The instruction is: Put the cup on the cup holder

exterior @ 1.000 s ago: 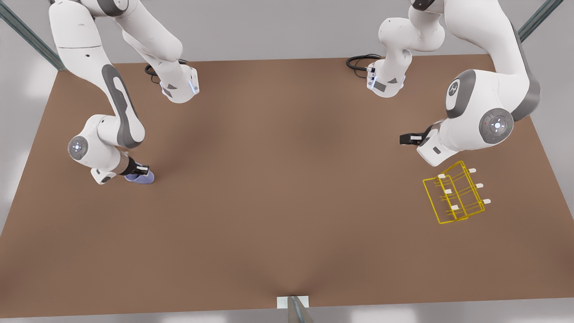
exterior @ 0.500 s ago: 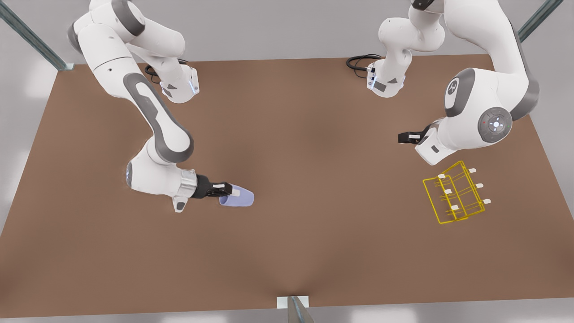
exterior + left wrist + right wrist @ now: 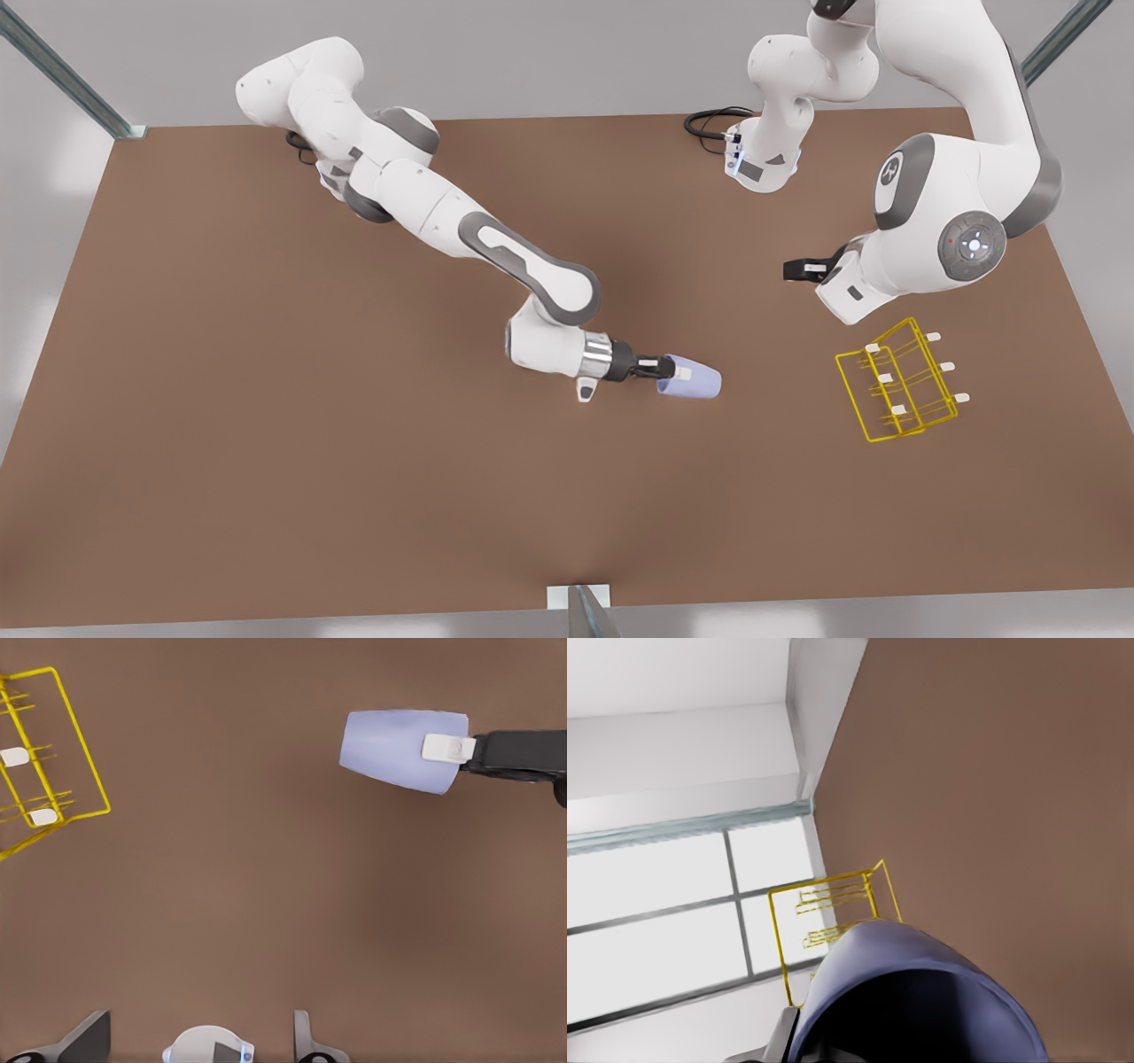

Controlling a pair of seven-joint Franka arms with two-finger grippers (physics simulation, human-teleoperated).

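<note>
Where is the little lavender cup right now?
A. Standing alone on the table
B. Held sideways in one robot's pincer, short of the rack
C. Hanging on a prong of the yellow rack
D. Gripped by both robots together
B: the right pincer is shut on the cup, held sideways, apart from the cup holder; the left pincer waits near the rack.

Soft, even light falls from overhead. The brown table (image 3: 354,496) carries only faint, smudgy shadows beneath the arms, darkest near its middle. Pale glare patches sit on the grey floor at the edges. Through the right wrist camera a window (image 3: 664,921) glows washed-out white, and the cup (image 3: 921,1001) up close looks dark inside.
</note>
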